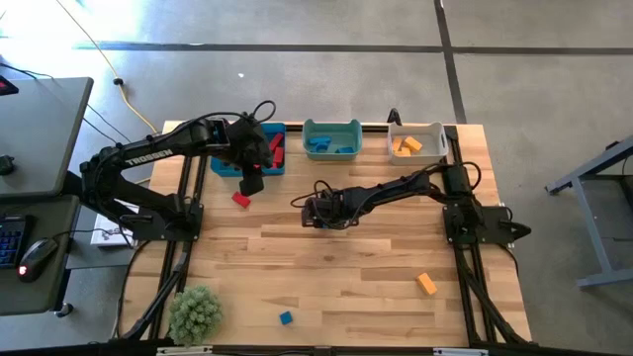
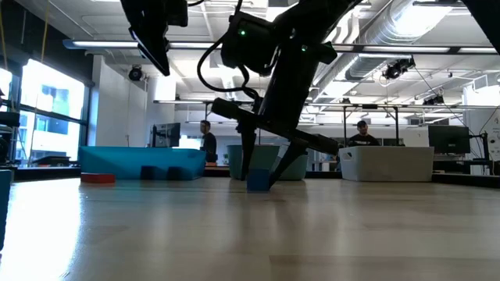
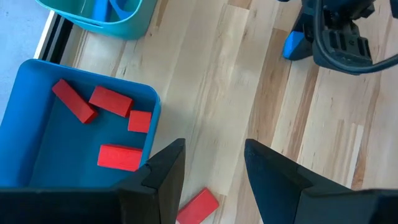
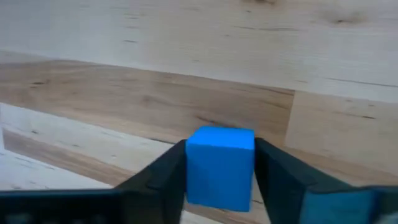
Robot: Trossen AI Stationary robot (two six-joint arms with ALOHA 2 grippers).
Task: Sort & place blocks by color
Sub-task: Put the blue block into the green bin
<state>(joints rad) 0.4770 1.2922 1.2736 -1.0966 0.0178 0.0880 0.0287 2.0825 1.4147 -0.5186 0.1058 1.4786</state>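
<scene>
Sorting mostly done: red blocks (image 3: 112, 101) lie in my blue bin (image 1: 220, 163), blue ones in the teal bin (image 1: 331, 137), orange ones in the white bin (image 1: 416, 144). Left on the table (image 1: 336, 277): a red block (image 1: 240, 199), an orange block (image 1: 426, 284), a small blue block (image 1: 285, 317). My right gripper (image 4: 219, 174) pinches a blue cube (image 4: 220, 165) at mid-table, visible only by wrist and low views. My left gripper (image 3: 211, 180) hangs spread over the red block.

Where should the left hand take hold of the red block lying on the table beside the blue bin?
Probably across its two long sides, from straight above. The red block is a short bar lying flat, skewed to the table edges, so the open left hand hovering over it would turn to match. The blue bin wall stands close, so lower on the side away from it.
</scene>
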